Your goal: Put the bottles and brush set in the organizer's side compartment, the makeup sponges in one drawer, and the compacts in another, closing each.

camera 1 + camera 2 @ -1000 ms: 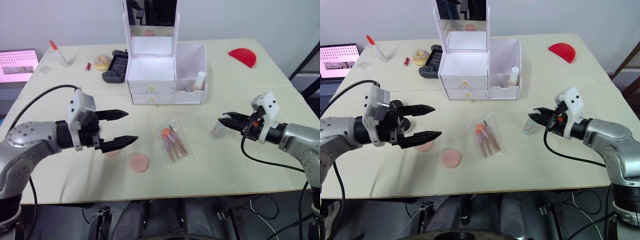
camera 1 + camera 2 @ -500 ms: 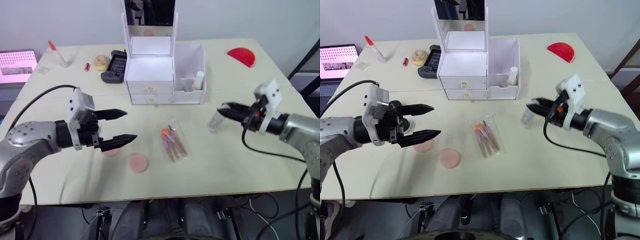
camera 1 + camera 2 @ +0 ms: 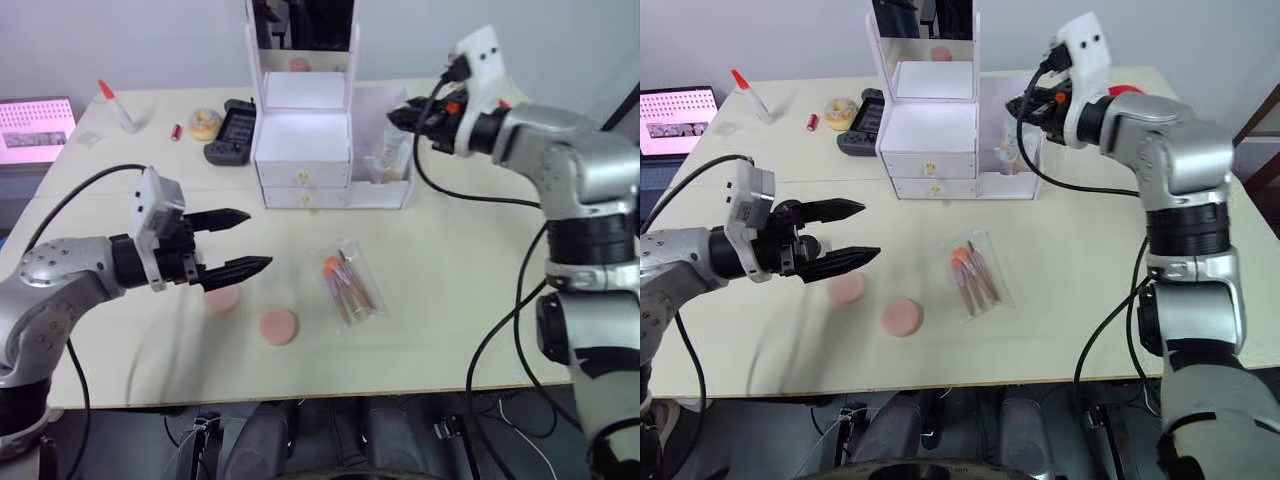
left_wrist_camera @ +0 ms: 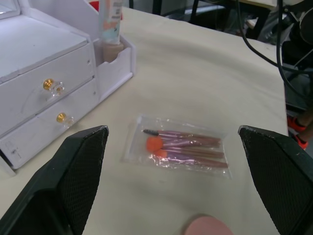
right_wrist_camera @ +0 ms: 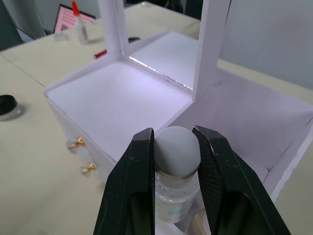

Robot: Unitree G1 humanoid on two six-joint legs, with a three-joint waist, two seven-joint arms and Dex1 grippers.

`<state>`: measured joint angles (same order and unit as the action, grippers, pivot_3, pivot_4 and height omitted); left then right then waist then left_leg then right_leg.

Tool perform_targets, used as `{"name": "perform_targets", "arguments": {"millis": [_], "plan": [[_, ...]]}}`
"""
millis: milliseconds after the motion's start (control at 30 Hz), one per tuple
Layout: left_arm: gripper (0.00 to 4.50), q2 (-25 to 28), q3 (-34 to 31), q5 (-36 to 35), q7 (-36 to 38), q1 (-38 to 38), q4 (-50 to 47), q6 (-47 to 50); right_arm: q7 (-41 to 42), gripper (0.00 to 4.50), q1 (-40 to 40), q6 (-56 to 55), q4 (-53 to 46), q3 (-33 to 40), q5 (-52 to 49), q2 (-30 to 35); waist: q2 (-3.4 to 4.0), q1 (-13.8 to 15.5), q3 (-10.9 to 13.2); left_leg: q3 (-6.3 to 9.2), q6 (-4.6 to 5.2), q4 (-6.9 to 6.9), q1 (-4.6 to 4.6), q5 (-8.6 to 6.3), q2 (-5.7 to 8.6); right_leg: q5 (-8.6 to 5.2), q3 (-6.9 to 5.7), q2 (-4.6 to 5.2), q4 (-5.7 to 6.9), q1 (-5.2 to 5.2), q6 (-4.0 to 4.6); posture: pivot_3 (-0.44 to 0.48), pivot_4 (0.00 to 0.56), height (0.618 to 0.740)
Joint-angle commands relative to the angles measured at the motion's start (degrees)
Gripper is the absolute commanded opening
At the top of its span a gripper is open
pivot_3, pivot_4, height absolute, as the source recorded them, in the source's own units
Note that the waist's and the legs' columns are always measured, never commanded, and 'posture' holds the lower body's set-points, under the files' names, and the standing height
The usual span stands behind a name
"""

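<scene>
The scene was viewed from above by the two head cameras, angled forward and down at the organizer [image 3: 318, 130] and the table [image 3: 460, 300] in front of it. Nearly the same area was covered by both, slightly offset sideways. From low over the table, close in front of the organizer, the left wrist camera was aimed toward its drawers [image 4: 46, 105] and the brush set [image 4: 183, 149], also caught from the head. The right wrist camera was held close above the organizer's side compartment [image 5: 254, 127], looking down past the mirror frame [image 5: 211, 46].
</scene>
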<state>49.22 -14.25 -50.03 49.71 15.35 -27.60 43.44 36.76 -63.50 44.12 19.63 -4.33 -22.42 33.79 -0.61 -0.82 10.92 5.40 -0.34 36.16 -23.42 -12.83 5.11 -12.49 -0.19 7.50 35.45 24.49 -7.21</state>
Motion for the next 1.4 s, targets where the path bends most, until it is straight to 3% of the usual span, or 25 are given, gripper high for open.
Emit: {"name": "perform_targets", "arguments": {"millis": [33,267,800,1300,1400], "plan": [[4.5,0.6,-2.4,-1.0,-0.6,0.1,-2.4,-0.6,1.1,0.68,-3.8,-4.8,5.0,0.1,3.4,-1.3,0.0,0.0,0.0,0.0,0.0,0.0,0.0,0.0,0.0,0.01,0.01,0.0,0.0,0.01,-0.01,0.0,0.15,0.738],[4.5,0.5,-3.6,-1.2,-3.1,-0.1,-3.7,-0.5,2.7,0.68,-6.5,-11.1,15.1,-0.9,8.3,-5.6,0.01,-0.3,0.0,0.0,-0.01,-0.03,0.01,0.0,-0.05,0.05,0.04,-0.1,0.04,0.06,-0.03,0.0,0.15,0.738],[4.5,0.9,-4.7,-3.8,-6.4,1.4,-5.2,0.0,1.5,0.68,-9.3,-20.3,27.7,-0.9,15.6,-13.2,0.02,-0.3,0.0,0.01,-0.06,-0.05,0.01,0.03,-0.06,0.1,0.11,-0.18,0.12,0.12,0.0,0.0,0.15,0.738],[4.5,1.7,-4.6,-4.5,-7.2,2.7,-4.4,0.0,1.2,0.68,-7.0,-22.3,31.4,0.0,17.7,-15.1,0.02,-0.4,0.0,0.04,-0.16,-0.03,0.13,0.09,-0.07,0.11,0.17,-0.26,0.38,0.11,0.02,0.0,0.15,0.738],[4.5,1.9,-4.5,-4.4,-7.1,2.9,-4.1,0.0,1.4,2.05,-7.1,-22.0,31.0,0.5,17.5,-15.1,0.02,-0.4,0.0,0.05,-0.17,-0.03,0.13,0.09,-0.07,0.11,0.17,-0.26,0.43,0.11,0.02,0.0,0.15,0.738]]}}
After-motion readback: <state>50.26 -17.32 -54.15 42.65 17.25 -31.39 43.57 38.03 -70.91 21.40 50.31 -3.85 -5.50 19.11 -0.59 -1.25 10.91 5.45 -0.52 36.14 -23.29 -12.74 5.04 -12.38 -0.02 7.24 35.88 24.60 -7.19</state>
